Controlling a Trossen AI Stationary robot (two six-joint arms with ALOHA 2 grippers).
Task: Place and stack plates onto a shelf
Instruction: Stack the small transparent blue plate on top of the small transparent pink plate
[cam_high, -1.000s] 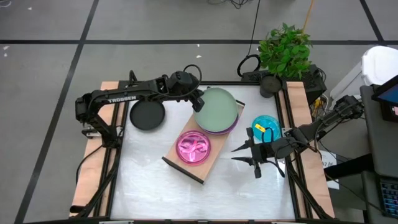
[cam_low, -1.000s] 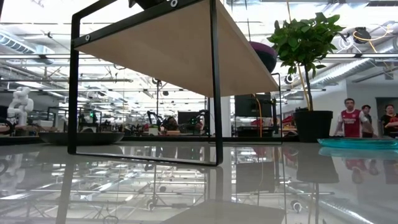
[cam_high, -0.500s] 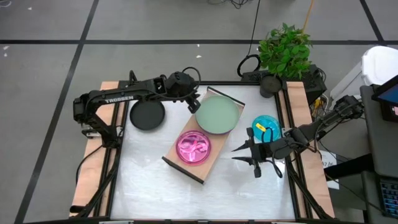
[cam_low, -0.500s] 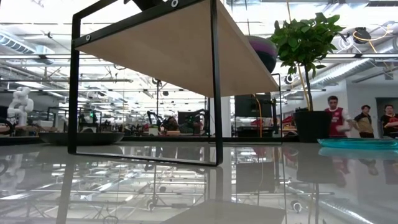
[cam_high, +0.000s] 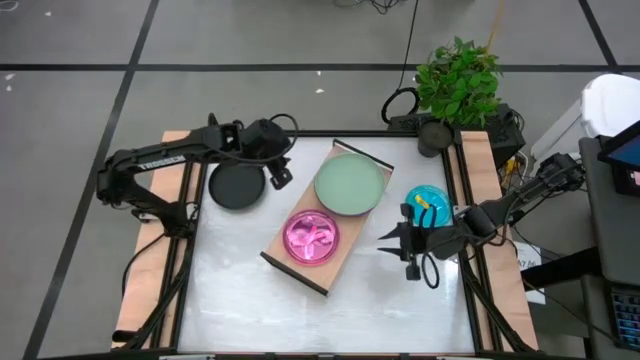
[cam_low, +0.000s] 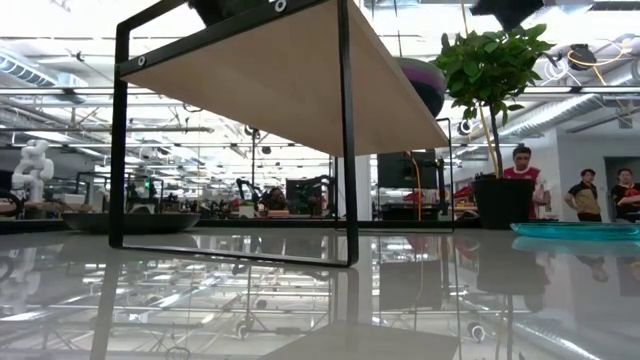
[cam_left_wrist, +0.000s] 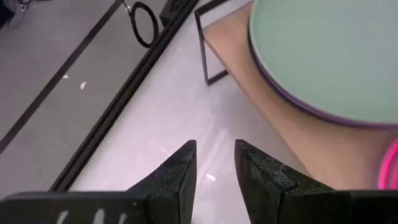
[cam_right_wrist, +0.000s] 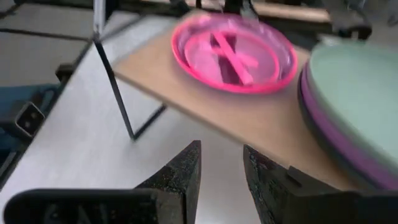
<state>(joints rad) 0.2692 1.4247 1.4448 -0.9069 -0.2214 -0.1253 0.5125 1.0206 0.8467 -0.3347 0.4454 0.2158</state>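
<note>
The light-wood shelf stands slantwise mid-table on black rails. On its far half the pale green plate lies on the purple plate. The pink plate lies on its near half. The black plate rests on the table left of the shelf, the cyan plate on the right. My left gripper hovers between the black plate and the shelf, slightly open and empty. My right gripper hovers right of the shelf, near the cyan plate, slightly open and empty. A dark teal plate's edge shows beneath the purple plate.
A potted plant stands at the table's far right corner. Bare white table lies along the near side of the shelf. In the low view the shelf's underside fills the upper picture, and people stand in the room beyond.
My left gripper has let go of the pale green plate's left edge and drawn back toward the table's left edge. The pale green plate, first offset over the purple one, has settled squarely on it. My right arm has barely shifted.
</note>
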